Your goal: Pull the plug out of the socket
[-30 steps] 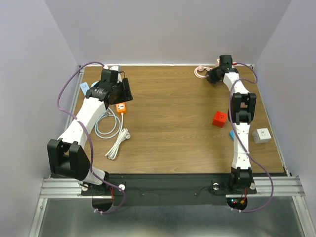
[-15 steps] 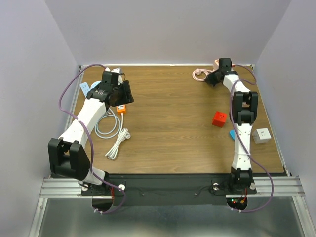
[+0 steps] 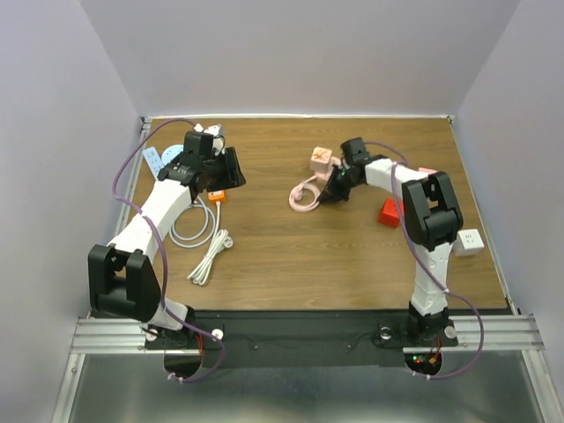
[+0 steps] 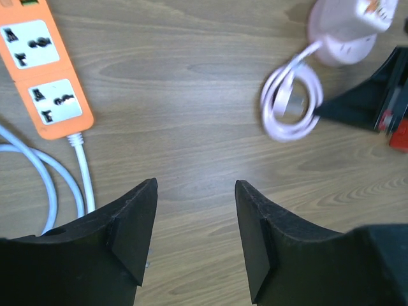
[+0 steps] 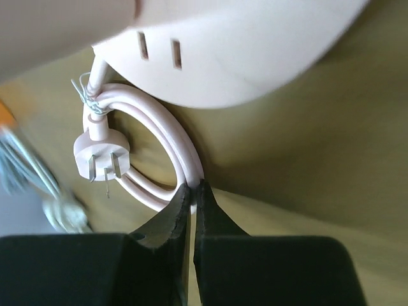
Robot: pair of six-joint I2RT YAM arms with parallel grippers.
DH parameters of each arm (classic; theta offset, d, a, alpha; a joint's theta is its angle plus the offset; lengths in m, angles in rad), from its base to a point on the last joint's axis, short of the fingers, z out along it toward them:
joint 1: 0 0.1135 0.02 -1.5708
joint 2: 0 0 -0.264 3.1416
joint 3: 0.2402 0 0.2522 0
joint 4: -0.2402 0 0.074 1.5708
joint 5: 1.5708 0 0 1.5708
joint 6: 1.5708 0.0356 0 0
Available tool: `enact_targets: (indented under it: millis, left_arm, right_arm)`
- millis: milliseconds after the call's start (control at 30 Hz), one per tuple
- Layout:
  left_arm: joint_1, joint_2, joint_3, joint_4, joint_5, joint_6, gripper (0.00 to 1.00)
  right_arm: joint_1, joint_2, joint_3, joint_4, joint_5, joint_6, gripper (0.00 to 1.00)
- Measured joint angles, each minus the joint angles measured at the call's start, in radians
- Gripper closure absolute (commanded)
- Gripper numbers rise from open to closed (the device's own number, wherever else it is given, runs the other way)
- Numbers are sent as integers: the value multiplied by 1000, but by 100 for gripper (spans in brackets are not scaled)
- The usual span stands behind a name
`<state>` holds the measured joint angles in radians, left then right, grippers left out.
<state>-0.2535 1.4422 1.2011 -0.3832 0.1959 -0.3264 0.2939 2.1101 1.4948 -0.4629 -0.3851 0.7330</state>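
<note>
A pink cube socket [image 3: 321, 159] lies mid-table with its pink coiled cable [image 3: 305, 194] beside it. My right gripper [image 3: 333, 187] is shut on a strand of that coil [image 5: 167, 139], fingertips pinched at the loop [image 5: 192, 186]. The cable's pink plug [image 5: 101, 151] hangs free with bare pins, below the socket body [image 5: 242, 51]. My left gripper [image 3: 227, 169] is open and empty [image 4: 196, 191] above bare wood. An orange power strip [image 4: 44, 70] with a white cable [image 4: 38, 172] lies to its left. The pink socket [image 4: 347, 29] and coil [image 4: 290, 105] show at upper right.
The orange strip [image 3: 216, 194] and its bundled white cable [image 3: 198, 231] lie at the left. A red cube [image 3: 390, 212] sits right of my right gripper. A white socket cube [image 3: 468, 241] is near the right edge. A blue adapter [image 3: 152, 159] lies at the far left.
My right arm has swung from the back right corner to mid-table, bringing the pink socket and coil with it. My left gripper has shifted slightly right.
</note>
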Motion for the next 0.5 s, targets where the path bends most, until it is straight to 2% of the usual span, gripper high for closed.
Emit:
enact_targets:
  millis: [267,433,467,500]
  left_arm:
    - [-1,0,-105,63,95,4,40]
    - [-19,0,-195,120,153,2,40]
    - [-27,0,-212,129,162,2,40]
    - [-37,0,-227,134,169,0,40]
  right_arm:
    - [276,-222,-319,-10,-60,-79,100]
    - [424,-311,-443,-21,-60,-71,100]
    - [444,-327,-470,-21,-60,-71,93]
    - [454,-338,-486,-21,-59,-70,92]
